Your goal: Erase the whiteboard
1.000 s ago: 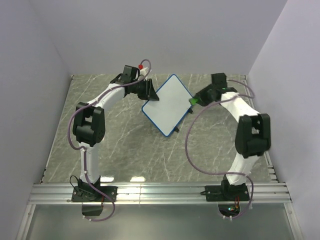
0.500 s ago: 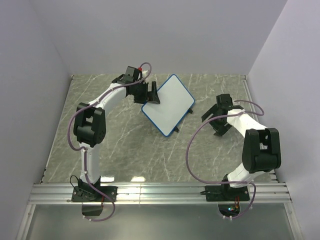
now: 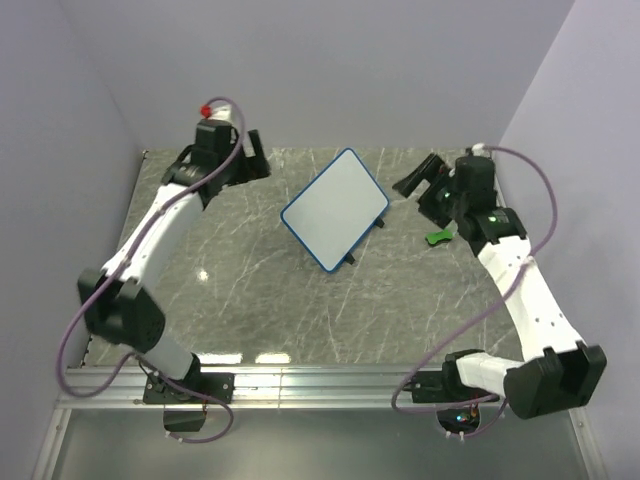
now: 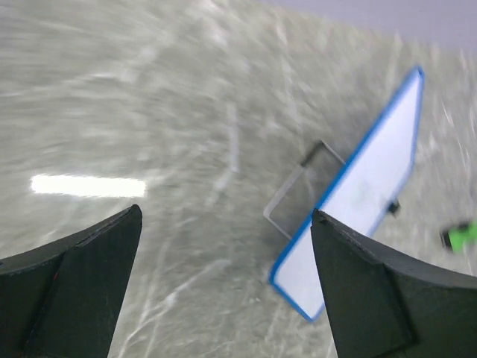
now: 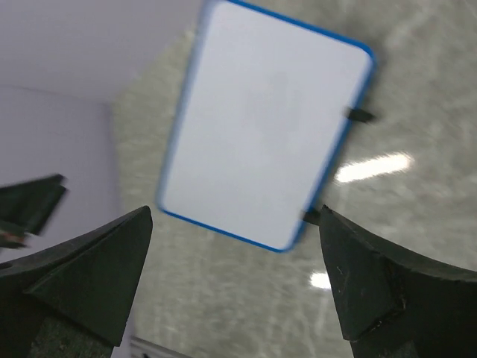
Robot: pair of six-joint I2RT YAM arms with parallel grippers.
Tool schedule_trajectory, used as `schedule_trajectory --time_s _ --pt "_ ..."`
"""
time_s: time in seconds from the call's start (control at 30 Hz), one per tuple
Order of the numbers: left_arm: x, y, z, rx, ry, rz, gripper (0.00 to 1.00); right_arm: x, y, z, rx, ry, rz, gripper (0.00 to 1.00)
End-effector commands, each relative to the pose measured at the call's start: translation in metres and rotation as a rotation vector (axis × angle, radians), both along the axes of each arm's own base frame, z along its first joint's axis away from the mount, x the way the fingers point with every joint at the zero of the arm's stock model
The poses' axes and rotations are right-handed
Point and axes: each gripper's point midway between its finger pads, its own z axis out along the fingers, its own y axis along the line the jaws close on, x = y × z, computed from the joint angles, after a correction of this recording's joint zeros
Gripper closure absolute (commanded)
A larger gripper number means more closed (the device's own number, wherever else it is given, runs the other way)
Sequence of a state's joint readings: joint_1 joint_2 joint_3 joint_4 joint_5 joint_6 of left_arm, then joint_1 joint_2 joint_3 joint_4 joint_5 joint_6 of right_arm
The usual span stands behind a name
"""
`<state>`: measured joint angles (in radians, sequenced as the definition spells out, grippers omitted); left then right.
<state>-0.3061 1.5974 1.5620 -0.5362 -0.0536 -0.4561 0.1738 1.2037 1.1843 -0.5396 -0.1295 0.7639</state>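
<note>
The whiteboard (image 3: pixel 335 210) sits on the table (image 3: pixel 250 300), centred and toward the back, turned diagonally with one corner pointing rearward. Its face is plain white inside a blue, round-cornered frame (two small black feet jut from its lower-right edge).

Robotics lab cell: plain lilac walls (image 3: pixel 330 70) enclose a marble-patterned tabletop (image 3: pixel 250 290); left arm (image 3: pixel 150 235) and right arm (image 3: pixel 525 290) are bolted to an aluminium rail (image 3: pixel 320 385).

The whiteboard (image 3: pixel 335 208) is white, framed blue; the eraser (image 3: pixel 438 238) green; the table (image 3: pixel 240 285) grey with pale veins.
</note>
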Motion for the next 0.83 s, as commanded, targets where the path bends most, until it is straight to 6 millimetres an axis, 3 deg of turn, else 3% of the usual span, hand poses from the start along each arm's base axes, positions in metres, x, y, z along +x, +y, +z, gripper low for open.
schedule_trajectory --time_s 0.0,0.07,0.2,0.27,0.37,0.53,0.8 --pt "-0.013 0.048 0.032 0.018 -0.110 0.238 0.01 -0.002 0.016 0.067 0.122 -0.141 0.050 0.00" --pt "-0.023 0.060 0.037 0.037 -0.117 0.283 0.01 -0.009 0.014 0.082 0.126 -0.172 0.049 0.00" --pt "-0.039 0.065 0.023 0.057 -0.055 0.284 0.01 -0.032 -0.004 0.048 0.060 -0.090 -0.019 0.00" --pt "-0.051 0.065 0.015 0.043 -0.035 0.284 0.01 -0.046 -0.005 0.029 0.059 -0.076 -0.008 0.00" --pt "-0.066 0.065 0.009 0.014 -0.024 0.277 0.01 -0.061 0.000 0.019 0.061 -0.089 0.017 0.00" --pt "-0.091 0.064 -0.003 0.015 0.018 0.277 0.02 -0.074 0.001 0.016 0.004 -0.118 0.042 0.00" --pt "-0.122 0.061 -0.002 0.029 0.004 0.298 0.01 -0.088 -0.002 0.030 -0.051 -0.175 0.035 0.03"
